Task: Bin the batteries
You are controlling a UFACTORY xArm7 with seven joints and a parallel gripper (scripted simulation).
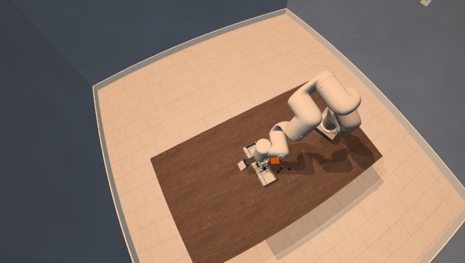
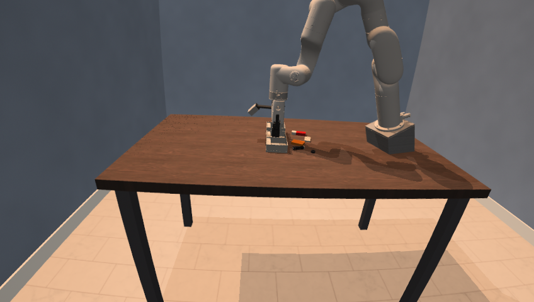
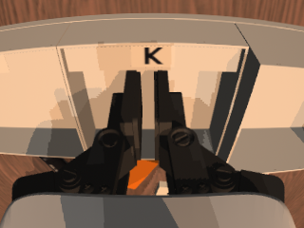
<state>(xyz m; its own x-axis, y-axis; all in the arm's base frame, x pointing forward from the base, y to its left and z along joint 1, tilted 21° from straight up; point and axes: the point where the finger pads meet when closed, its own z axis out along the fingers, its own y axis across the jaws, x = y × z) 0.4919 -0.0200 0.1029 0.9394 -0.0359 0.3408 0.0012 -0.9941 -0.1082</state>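
Up close in the wrist view, we see the gripper clenched on nothing, low inside bin K. The exterior view shows a black battery lying on the table just right of bin K, beside an orange block.

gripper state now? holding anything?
Gripper: closed, black fingers nearly together, nothing visible between them; it hangs low over the cream bin marked K.
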